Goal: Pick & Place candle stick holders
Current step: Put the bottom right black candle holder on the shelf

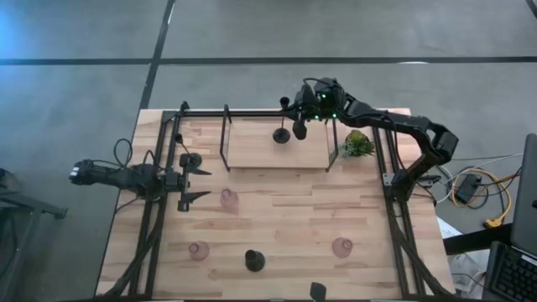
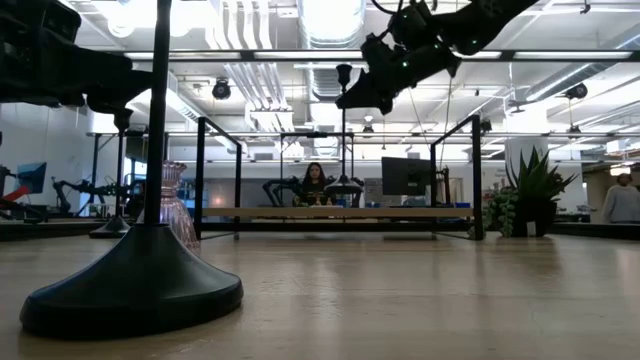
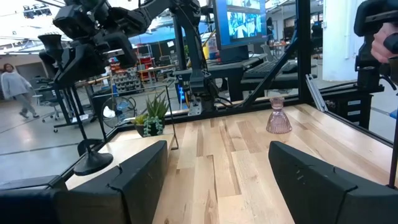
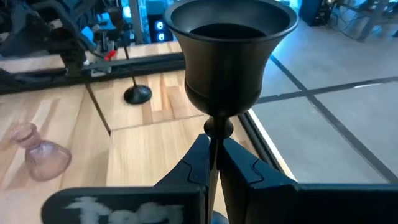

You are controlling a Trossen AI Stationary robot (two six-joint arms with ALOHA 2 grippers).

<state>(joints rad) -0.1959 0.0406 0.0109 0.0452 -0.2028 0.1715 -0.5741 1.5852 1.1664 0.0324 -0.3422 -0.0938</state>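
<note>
**Right gripper holds a black holder above the raised shelf**

High view: the landmark is the raised wooden shelf (image 1: 277, 144) at the far side of the table (image 1: 285, 226). The right gripper (image 1: 299, 117) hangs over the far edge of this shelf, its jaws closed on the thin stem of a black candle stick holder (image 1: 299, 126). A second black holder (image 1: 281, 135) stands on the table, just left of the shelf. The small green plant (image 1: 358, 144) sits at the right end of the shelf. The left gripper (image 1: 195, 178) waits to the left of the shelf, fingers spread wide with nothing between them. In front of the shelf, a pink glass holder (image 1: 228, 199) stands near. Two more pink ones (image 1: 198, 250) (image 1: 341, 247) and a third black holder (image 1: 254, 260) stand well apart from the shelf, toward the near edge.

Low view: the third black holder (image 2: 135, 280) fills the foreground, a pink one (image 2: 172, 208) behind it. The right gripper (image 2: 390, 75) is above the shelf (image 2: 340, 212).

Left wrist view: the left gripper's fingers (image 3: 140, 177) stand far apart and empty. A pink holder (image 3: 278, 117) and the plant (image 3: 151, 119) are ahead.

Right wrist view: the fingers (image 4: 198, 163) press on the stem of the held black holder (image 4: 229, 56). The second black holder (image 4: 137, 93) and a pink one (image 4: 38, 152) are beyond.
</note>
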